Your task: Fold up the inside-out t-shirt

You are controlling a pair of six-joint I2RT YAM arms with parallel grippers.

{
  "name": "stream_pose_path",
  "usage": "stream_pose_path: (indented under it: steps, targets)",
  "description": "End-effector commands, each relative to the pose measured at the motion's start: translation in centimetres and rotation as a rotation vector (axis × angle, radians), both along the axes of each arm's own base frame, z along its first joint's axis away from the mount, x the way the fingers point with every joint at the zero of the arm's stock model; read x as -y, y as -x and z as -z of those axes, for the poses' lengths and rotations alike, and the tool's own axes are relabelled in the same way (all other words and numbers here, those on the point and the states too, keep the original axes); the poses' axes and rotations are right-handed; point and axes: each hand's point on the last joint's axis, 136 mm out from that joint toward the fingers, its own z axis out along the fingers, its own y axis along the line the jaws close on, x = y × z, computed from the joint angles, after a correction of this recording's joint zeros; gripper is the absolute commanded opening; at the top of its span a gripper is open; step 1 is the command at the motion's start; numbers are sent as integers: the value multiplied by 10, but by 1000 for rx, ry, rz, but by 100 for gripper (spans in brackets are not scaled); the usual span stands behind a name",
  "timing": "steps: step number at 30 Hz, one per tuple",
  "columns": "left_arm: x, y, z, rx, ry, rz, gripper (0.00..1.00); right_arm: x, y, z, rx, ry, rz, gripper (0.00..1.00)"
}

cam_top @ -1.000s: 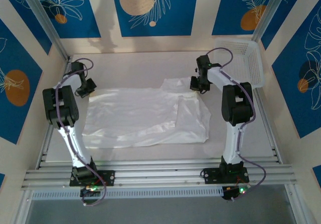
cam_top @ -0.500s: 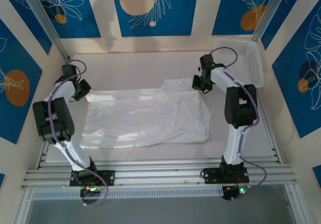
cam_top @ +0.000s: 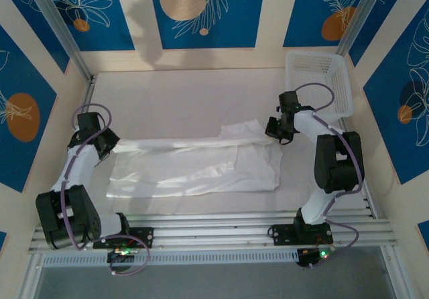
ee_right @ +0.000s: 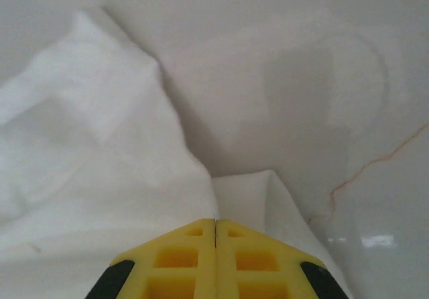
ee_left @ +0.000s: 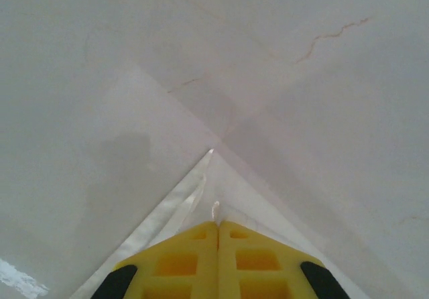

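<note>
Both jaws clamped on t-shirt [cam_top: 194, 168] far edge.

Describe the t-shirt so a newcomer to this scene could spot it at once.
On the pale table between the two arms lies a wide, flat white cloth, the inside-out t-shirt. Its far edge runs between the left pincer and right pincer, both shut on it. Unlike the rigid mesh basket at the far right corner, it is thin, soft and wrinkled.
</note>
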Motion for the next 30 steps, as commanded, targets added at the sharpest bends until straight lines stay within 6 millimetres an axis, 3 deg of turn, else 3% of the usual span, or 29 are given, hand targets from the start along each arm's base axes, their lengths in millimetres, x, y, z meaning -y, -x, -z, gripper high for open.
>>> stream_pose_path:
  steps: [1,5,10,12,13,15,17,22,25,30]
  targets:
    - [-5,14,-21,51,-44,-14,0,2,9,-38,94,-21,33,0]
    - [-14,36,-21,30,-92,-83,0,3,42,-29,96,-55,80,0]
    - [-21,59,18,-29,-110,-158,0,2,85,22,3,-104,154,7]
    - [-16,58,36,-48,-92,-132,0,0,93,29,-27,-115,146,16]
    - [-15,55,40,-55,-88,-118,6,-1,93,27,-31,-117,141,21]
    - [-13,46,42,-57,-79,-87,28,-2,90,13,-12,-114,131,28]
    - [-11,39,37,-37,-65,-69,42,-4,82,-9,41,-120,118,32]
    - [7,28,14,57,-26,10,51,-25,56,-51,185,-96,10,47]
    - [34,22,-7,124,-2,112,54,-38,35,-44,166,-49,-58,52]
    - [84,23,-44,174,-76,311,60,-29,-2,-6,65,91,-60,60]
